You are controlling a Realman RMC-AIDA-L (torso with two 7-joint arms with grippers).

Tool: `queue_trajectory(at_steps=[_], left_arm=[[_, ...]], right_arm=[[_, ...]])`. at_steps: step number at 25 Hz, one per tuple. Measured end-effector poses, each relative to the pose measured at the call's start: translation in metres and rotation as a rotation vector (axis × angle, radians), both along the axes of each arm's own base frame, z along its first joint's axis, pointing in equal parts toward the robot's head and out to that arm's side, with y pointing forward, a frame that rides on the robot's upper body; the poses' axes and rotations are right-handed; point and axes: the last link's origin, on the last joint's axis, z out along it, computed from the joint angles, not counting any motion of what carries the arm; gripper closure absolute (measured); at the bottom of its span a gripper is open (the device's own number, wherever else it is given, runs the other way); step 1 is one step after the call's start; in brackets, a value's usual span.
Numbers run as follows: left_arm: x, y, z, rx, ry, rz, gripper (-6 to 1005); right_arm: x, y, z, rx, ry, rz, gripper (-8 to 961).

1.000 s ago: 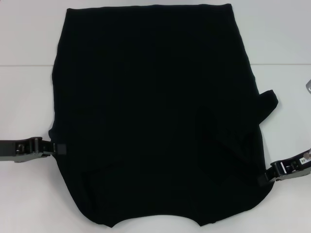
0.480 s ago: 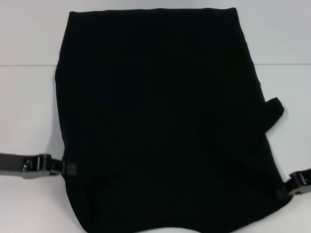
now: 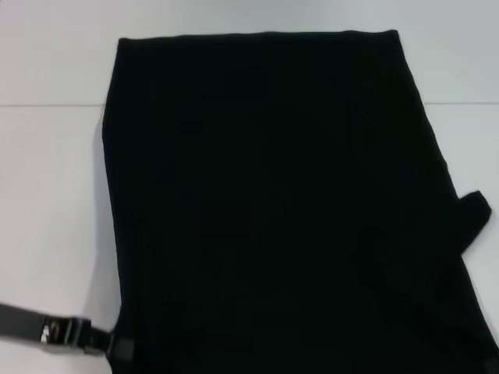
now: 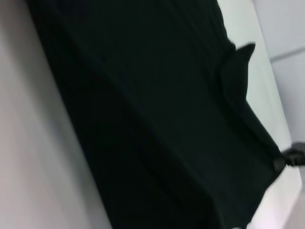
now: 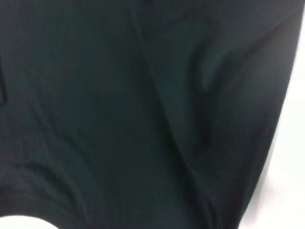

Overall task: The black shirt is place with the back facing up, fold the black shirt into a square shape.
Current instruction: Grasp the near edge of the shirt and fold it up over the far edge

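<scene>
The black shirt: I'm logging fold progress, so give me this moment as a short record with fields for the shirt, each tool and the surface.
shirt: the black shirt lies spread over the white table, plain side up, no lettering showing
sleeve: a small flap sticks out on the robot's right edge
left tool: the left tool is at the shirt's near left edge
right tool: the right tool is at the shirt's near right edge, seen from the left wrist view
fold state: not yet a square
</scene>
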Motion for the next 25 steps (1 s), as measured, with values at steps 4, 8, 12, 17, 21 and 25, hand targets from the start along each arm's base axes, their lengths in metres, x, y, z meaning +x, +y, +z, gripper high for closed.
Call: queue_trajectory(at_steps=[4, 8, 12, 17, 21, 25], left_arm=[[-0.001, -0.010, -0.005, -0.052, 0.010, 0.004, 968], [0.001, -0.010, -0.003, -0.066, 0.012, -0.001, 968], [0.004, -0.001, -0.002, -0.051, 0.025, -0.015, 968], [0.014, 0.023, 0.001, 0.031, 0.023, -0.018, 967], [0.022, 0.050, 0.004, 0.117, 0.046, 0.012, 967], [0.033, 0.089, 0.003, 0.233, 0.094, 0.054, 967]], right_arm=[[0.010, -0.011, 0.000, 0.000, 0.001, -0.037, 880], [0.013, -0.014, 0.001, 0.004, 0.010, -0.043, 880], [0.008, -0.008, 0.001, 0.016, 0.020, -0.020, 879], [-0.004, 0.009, 0.008, 0.084, 0.077, 0.031, 879], [-0.009, 0.031, 0.026, 0.200, 0.100, 0.057, 878], [-0.019, 0.061, 0.046, 0.333, 0.117, 0.102, 878]])
